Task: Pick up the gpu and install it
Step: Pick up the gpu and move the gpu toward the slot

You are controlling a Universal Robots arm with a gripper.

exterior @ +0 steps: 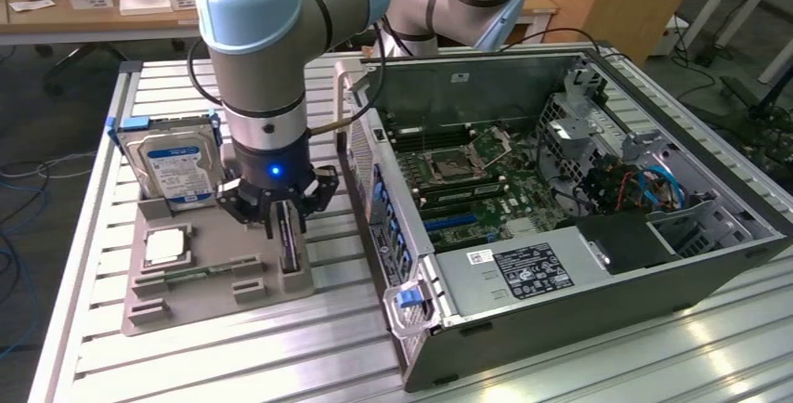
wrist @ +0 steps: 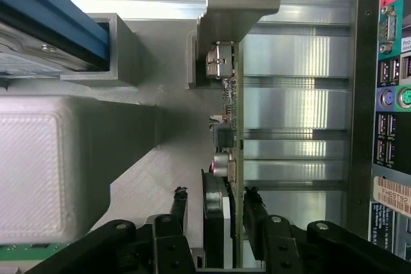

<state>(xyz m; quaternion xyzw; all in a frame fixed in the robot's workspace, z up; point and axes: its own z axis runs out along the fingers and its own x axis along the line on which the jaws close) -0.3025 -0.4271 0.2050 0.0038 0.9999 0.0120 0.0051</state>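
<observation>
Exterior view, read from its left to its right. A slatted metal tabletop [exterior: 186,366] carries a grey fixture tray [exterior: 199,308].

At the tray's left end a blue-and-white-labelled hard drive [exterior: 174,166] stands upright in its holder. Just in front of it lies a small square silver chip [exterior: 165,247], and beside that a narrow green board [exterior: 199,274] lies flat.

At the tray's right edge the gpu [exterior: 290,253] stands on its long edge in a slot, seen as a slim dark slab. The robot arm [exterior: 260,50] comes straight down over it, and the hand [exterior: 282,222] is lowered onto the card's upper edge.

To the right of the tray, well apart from the gpu, an open computer case [exterior: 694,264] lies on its side with the motherboard [exterior: 459,171] exposed.

Wrist view. The gpu [wrist: 226,152] runs edge-on away from the camera, with its grey metal end bracket [wrist: 231,4] at the far end. The hand [wrist: 216,197] is narrowed about the card, and its black fingers [wrist: 180,200] stand one on each side. A strip of the grey tray shows between one finger and the card. The other finger is just beside the card; whether it touches cannot be told. The card sits in its slot, not lifted. The case's rear port panel [wrist: 392,94] lies beyond the tabletop slats.
</observation>
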